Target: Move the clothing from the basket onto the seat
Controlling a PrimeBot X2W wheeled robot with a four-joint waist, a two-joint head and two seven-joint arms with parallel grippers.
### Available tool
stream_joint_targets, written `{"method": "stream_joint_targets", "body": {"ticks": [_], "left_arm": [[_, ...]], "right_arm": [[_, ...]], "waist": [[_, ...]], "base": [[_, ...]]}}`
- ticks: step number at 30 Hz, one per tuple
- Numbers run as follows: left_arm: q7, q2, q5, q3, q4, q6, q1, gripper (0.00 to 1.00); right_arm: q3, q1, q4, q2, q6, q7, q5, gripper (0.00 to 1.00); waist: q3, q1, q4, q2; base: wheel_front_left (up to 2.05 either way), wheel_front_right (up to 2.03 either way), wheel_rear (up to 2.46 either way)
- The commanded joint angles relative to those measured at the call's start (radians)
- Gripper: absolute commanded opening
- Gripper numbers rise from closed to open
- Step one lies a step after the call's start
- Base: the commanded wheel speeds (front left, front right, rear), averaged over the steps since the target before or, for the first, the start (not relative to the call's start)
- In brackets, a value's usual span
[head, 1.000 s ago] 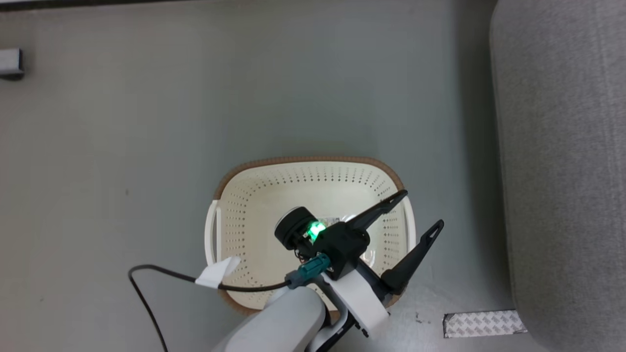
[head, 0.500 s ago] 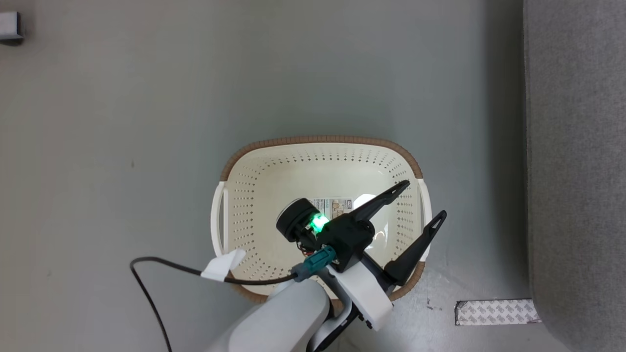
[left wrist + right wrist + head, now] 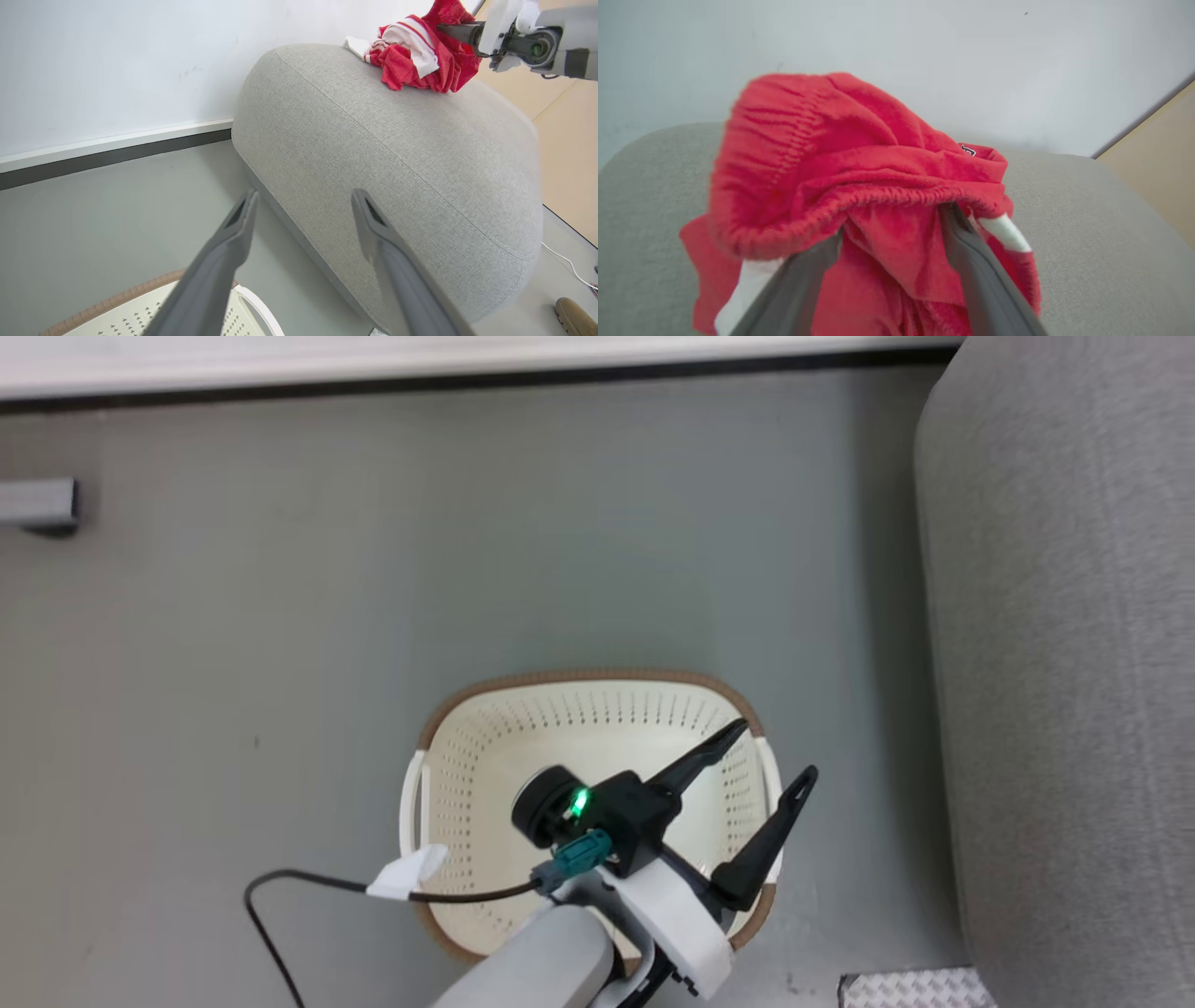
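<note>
- A cream-white perforated plastic laundry basket [image 3: 439, 803] with a brown rim band and white side handles stands on the smooth grey floor [image 3: 280, 663]. It is to the left of a large light-grey fabric sofa [image 3: 1064, 663] with rounded edges, and a strip of floor lies between the two.
- Inside the basket, the dotted walls and the bottom show plain cream-white wherever the arm does not cover them. The wrist hides the middle of the bottom.
- The left gripper [image 3: 773, 749] hangs over the right side of the basket, its two long dark fingers spread wide and empty. One finger lies over the inside, the other over the right handle and rim.
- In the left wrist view those fingers point toward the rounded end of the sofa, with the brown rim below them.
- The clothing [image 3: 411, 60], soft red garments with white trim and thin stripes, lies in a crumpled heap on top of the sofa, near the white wall [image 3: 117, 70].
- The right gripper [image 3: 894, 224] is at that heap. Its fingers stand apart, and red fabric with a gathered elastic hem drapes over both tips and sags between them, not pinched.
- A small black-and-white emblem [image 3: 968, 150] shows on a fold at the heap's upper right in the right wrist view.
- A black cable with a white tag [image 3: 406, 875] runs from the left wrist across the basket's left rim to the floor.
- A brown shoe [image 3: 574, 316] rests on the floor beyond the sofa.
</note>
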Motion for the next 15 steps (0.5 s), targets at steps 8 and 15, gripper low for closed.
{"method": "stream_joint_targets", "body": {"ticks": [8, 15], "left_arm": [[-0.002, 0.020, -0.026, 0.066, 0.000, 0.012, 0.122, 1.00], [-0.001, 0.040, -0.010, 0.133, -0.026, 0.033, 0.221, 1.00]], "right_arm": [[0.196, 0.241, -0.113, 0.007, -0.003, 0.002, 0.160, 1.00], [0.251, 0.445, -0.267, -0.010, -0.003, -0.053, 0.263, 1.00]], "waist": [[-0.186, 0.0001, -0.051, 0.0000], [-0.282, 0.0001, -0.059, 0.0000]], "base": [[0.00, 0.00, 0.00], [0.00, 0.00, 0.00]]}}
